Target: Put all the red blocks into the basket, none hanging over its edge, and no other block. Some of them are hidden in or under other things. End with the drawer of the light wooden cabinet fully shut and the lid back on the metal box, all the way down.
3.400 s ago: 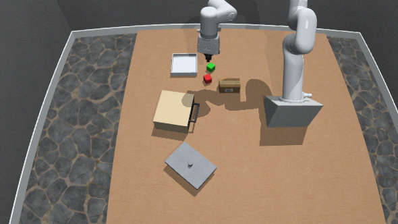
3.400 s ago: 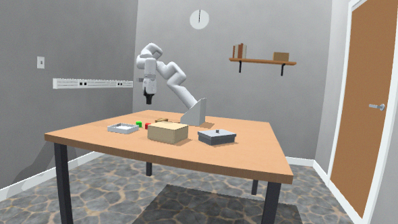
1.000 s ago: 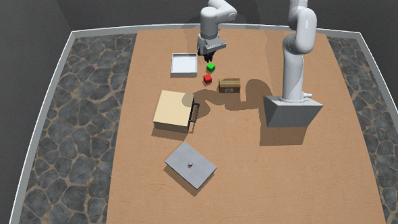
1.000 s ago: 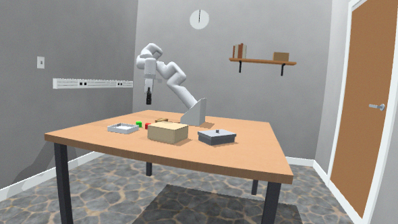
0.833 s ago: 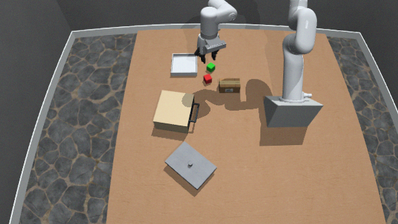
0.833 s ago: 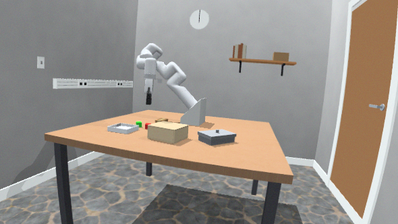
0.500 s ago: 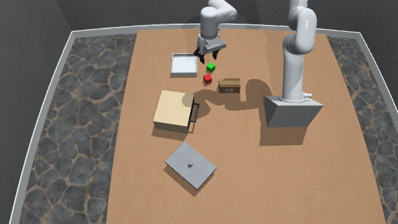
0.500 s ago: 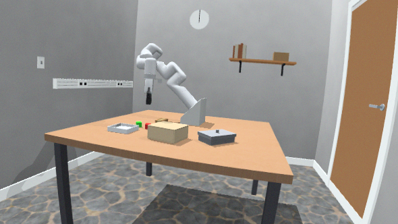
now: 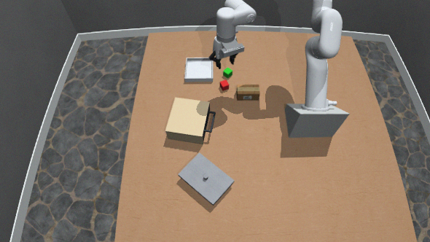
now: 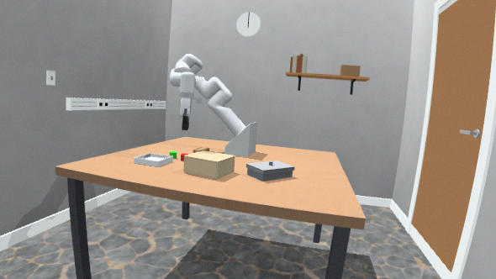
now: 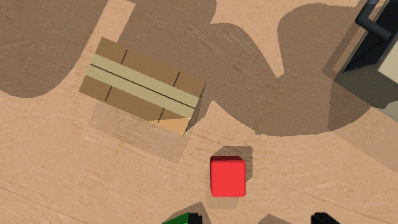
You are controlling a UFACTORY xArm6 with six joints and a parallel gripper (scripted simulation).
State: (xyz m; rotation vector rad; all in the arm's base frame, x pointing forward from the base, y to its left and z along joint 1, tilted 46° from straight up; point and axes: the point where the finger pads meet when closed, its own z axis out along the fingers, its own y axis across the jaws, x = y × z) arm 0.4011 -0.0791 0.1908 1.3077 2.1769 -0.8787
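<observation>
Top view: gripper (image 9: 226, 63) (image 10: 185, 123) (image 11: 257, 220) up top center, fingers apart, nothing held, above tbl (image 9: 277, 175) (image 10: 218, 189) (image 11: 45, 170). Red blk (image 9: 224, 85) (image 10: 182, 157) (image 11: 228, 177) on tbl, upper ctr, just below green blk (image 9: 227, 72) (image 10: 172, 155) (image 11: 181, 219). Basket (image 9: 199, 80) (image 10: 153, 163) to their left, w/ no blk visible inside. Cardboard box (image 9: 248, 92) (image 10: 202, 150) (image 11: 142, 86) right of red blk. Cabinet (image 9: 188, 116) (image 10: 209, 165) (image 11: 367, 85) ctr-left, handle facing right. Metal box lid (image 9: 205, 187) (image 10: 270, 165) on its box, lower ctr.
</observation>
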